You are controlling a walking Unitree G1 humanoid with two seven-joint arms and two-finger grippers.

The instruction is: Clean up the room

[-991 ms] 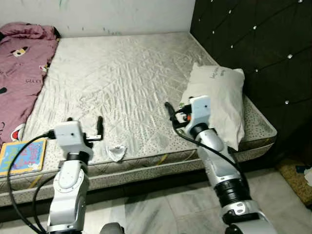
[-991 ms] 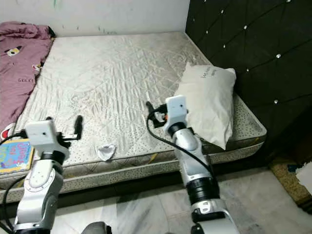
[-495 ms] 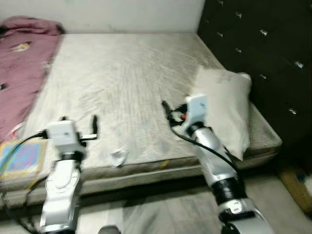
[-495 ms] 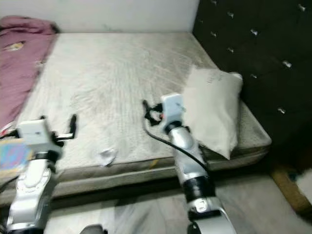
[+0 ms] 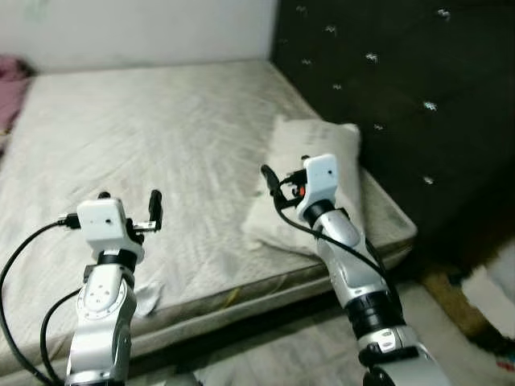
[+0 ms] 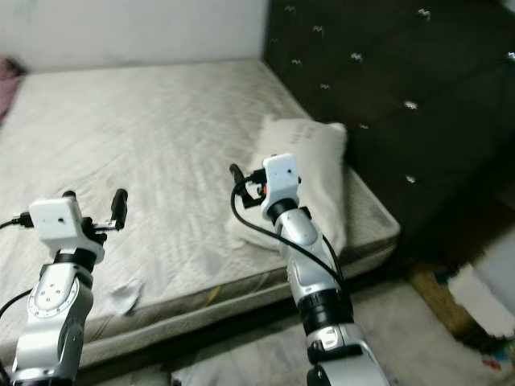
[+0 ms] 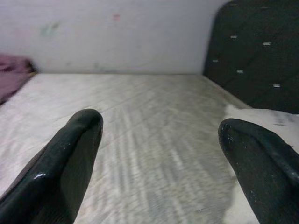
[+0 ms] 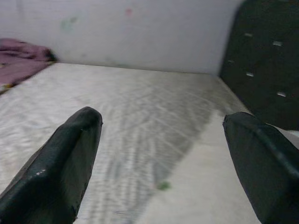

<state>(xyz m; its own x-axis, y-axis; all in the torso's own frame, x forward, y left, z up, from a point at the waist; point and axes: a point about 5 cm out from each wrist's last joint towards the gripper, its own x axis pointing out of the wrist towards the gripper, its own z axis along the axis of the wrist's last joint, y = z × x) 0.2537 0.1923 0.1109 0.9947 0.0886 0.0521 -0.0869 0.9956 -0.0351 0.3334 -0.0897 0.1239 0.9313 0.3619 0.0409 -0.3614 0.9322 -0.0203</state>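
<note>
Both hands spread, empty, over bed [image 5: 145,121] — pillow [image 5: 318,173] just beyond my right hand [image 5: 269,178], long axis running along headboard [image 5: 386,104]. Crumpled paper [image 5: 149,297] below left hand [image 5: 129,211] — left nearer.

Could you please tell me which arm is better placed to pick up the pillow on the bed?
The right one, probably. Its open tool hovers right at the pillow, while the open left tool is over bare mattress, well away.

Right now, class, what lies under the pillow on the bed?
The pillow rests on the quilted mattress, beside the dark tufted headboard. Whatever the pillow covers is hidden. Both the left gripper and right gripper hover open, holding nothing.
</note>
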